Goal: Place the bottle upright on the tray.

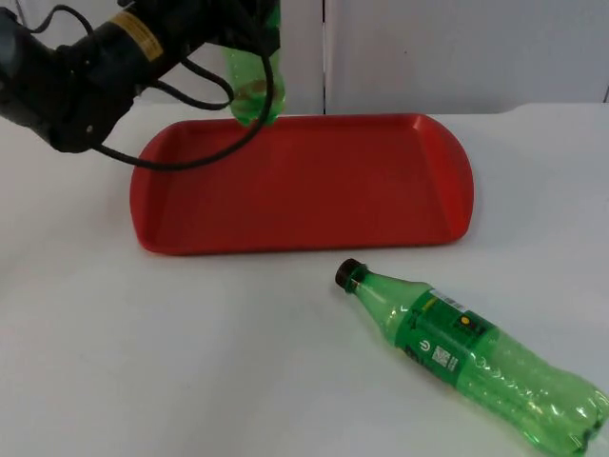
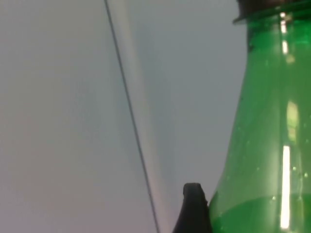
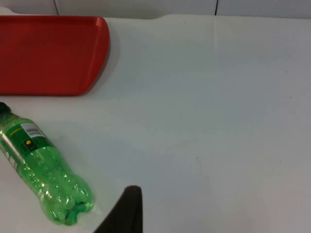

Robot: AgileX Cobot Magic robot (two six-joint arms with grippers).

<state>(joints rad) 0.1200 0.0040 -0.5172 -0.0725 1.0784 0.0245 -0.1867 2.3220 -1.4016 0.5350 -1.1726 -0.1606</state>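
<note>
A red tray lies at the back of the table. My left gripper is shut on a green bottle, which hangs upright with its base over the tray's far left rim. In the left wrist view the bottle shows its black cap, with one black fingertip against its side. A second green bottle with a black cap lies on its side on the table in front of the tray, neck toward the tray. The right wrist view shows this lying bottle, the tray's corner and a black fingertip.
White table top spreads in front of the tray and to its left. The grey partition wall closes off the table behind the tray.
</note>
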